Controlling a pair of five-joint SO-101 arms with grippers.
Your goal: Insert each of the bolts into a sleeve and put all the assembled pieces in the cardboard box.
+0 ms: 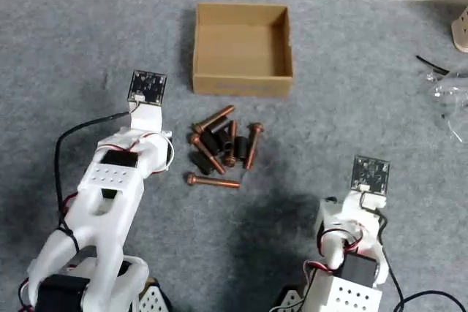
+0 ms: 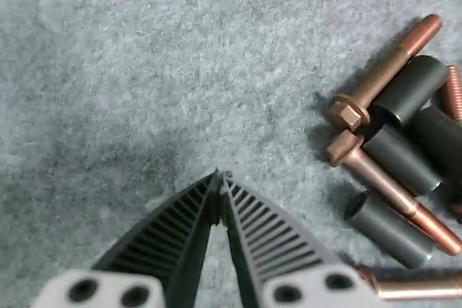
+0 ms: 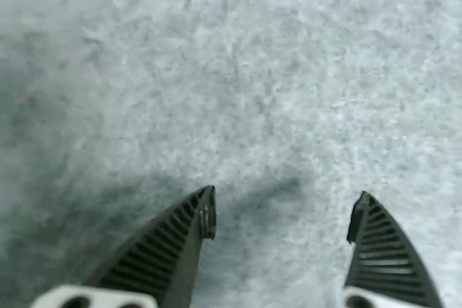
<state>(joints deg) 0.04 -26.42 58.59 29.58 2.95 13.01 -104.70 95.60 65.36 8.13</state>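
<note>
though near the left gripper (image 2: 220,177), bolts (image 2: 391,68) clear of it

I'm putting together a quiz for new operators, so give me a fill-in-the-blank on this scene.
1. The cardboard box is ___ inside.
2. The left tool is ___.
3. The right tool is ___.
4. The bolts and sleeves lie ___ the box.

Missing words: empty; shut; open; outside.
</note>
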